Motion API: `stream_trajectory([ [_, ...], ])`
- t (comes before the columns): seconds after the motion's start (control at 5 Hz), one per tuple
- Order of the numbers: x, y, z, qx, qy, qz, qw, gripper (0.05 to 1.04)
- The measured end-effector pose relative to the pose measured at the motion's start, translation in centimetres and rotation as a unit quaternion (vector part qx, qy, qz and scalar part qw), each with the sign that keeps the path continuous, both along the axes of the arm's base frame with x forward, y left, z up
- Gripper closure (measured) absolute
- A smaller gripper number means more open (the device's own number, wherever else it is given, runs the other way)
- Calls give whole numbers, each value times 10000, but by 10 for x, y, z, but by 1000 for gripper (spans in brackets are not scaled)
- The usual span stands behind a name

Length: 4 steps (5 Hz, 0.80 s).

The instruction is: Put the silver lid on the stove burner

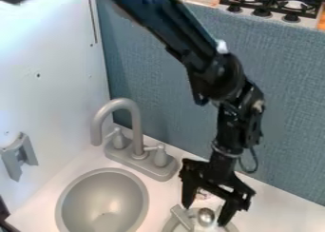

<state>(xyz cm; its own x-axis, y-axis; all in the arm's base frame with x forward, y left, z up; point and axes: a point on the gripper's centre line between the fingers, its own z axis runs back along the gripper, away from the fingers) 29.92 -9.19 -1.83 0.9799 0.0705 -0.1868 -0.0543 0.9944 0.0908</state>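
Note:
The black gripper (204, 215) hangs at the bottom, right of the faucet, with its two fingers spread wide. Below and between the fingertips is a round grey metal object (171, 225), cut off by the bottom edge, with a flat bar-like part on its left. A shiny silver rounded piece (205, 217) sits at its middle, between the fingers; whether the gripper touches it I cannot tell. A small pinkish thing (202, 195) is partly hidden behind the gripper.
A grey sink basin (103, 202) lies at the lower left, with a curved grey faucet (136, 126) and two knobs behind it. A grey bracket (19, 156) is on the white left wall. Behind the arm stands a blue-grey panel (285, 98), with a stove (273, 5) beyond.

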Motion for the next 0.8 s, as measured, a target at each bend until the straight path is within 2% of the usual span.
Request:
stream_trajectory([
  [0.2,-7,3,18,-5,-236,141,9996,80],
  [0.4,-27,6,39,25,-400,391,9984,83],
  [0.6,-66,-3,45,333,89,-42,9994,83],
  [0.8,-85,-1,52,417,84,-192,9989,83],
])
